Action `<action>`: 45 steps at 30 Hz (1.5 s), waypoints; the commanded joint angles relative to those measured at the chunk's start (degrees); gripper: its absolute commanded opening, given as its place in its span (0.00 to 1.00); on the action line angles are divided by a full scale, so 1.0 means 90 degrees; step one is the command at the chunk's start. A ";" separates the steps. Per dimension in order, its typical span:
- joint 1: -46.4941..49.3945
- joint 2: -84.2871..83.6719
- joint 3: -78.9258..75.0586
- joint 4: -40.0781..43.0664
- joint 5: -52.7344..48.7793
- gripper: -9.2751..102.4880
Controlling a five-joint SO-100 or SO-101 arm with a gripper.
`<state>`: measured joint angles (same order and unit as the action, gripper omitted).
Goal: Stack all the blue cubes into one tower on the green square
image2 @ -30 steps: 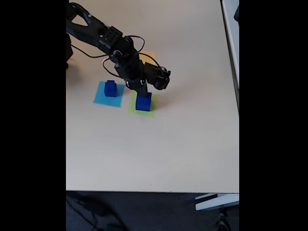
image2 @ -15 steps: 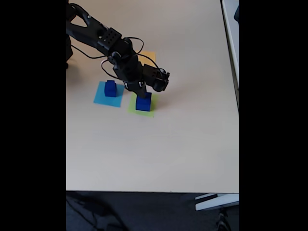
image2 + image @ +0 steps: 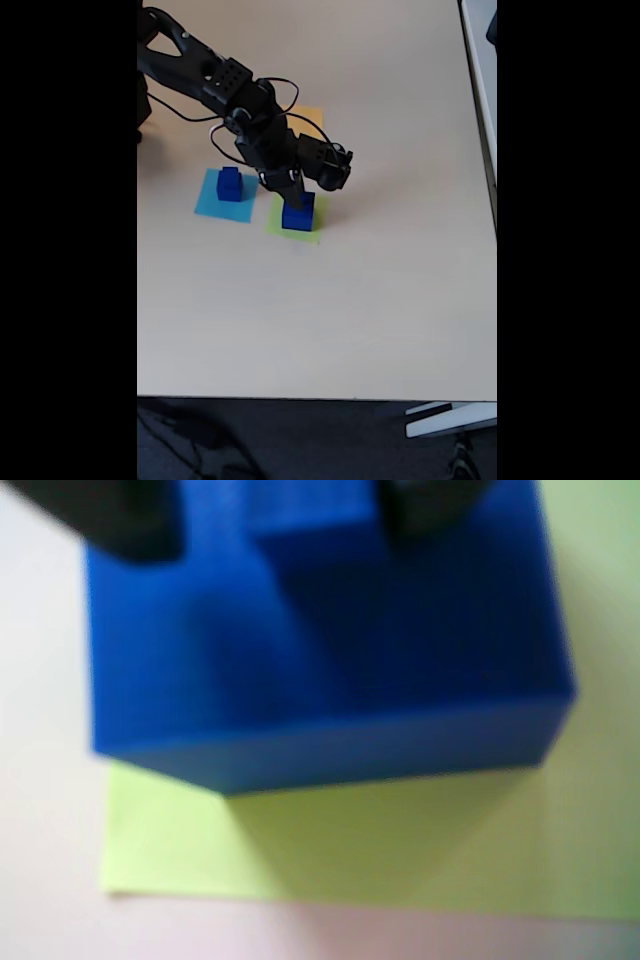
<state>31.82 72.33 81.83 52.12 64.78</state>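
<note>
My claw (image 3: 296,196) hangs directly over the large blue cube (image 3: 298,212), which sits on the green square (image 3: 277,222) near the middle of the desk (image 3: 350,310). In the wrist view both of my fingers (image 3: 120,520) enter from the top edge as dark, blurred shapes, and between them lies a smaller blue cube (image 3: 310,510) resting on the top face of the large blue cube (image 3: 330,670). The fingers stand on either side of that smaller cube, close to it; they are blurred, but they are not closed on it: the claw is opening.

The large blue cube sits toward the far part of the green square (image 3: 330,850), leaving a broad lime strip bare in the foreground of the wrist view.

In the fixed view, a second blue cube (image 3: 230,184) stands on a light-blue square (image 3: 210,205) to the left of the green square, the two squares just beside each other and not overlapping. It looks to carry a smaller cube on top, though the picture is too coarse to confirm this. Behind my arm (image 3: 215,80), a corner of an orange square (image 3: 312,115) shows. A cable (image 3: 285,82) loops above the wrist.
</note>
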 commanded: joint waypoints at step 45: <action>-0.1533 0.3223 -0.0283 0.3535 -0.0195 0.25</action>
<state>19.16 93.08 71.72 87.10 63.54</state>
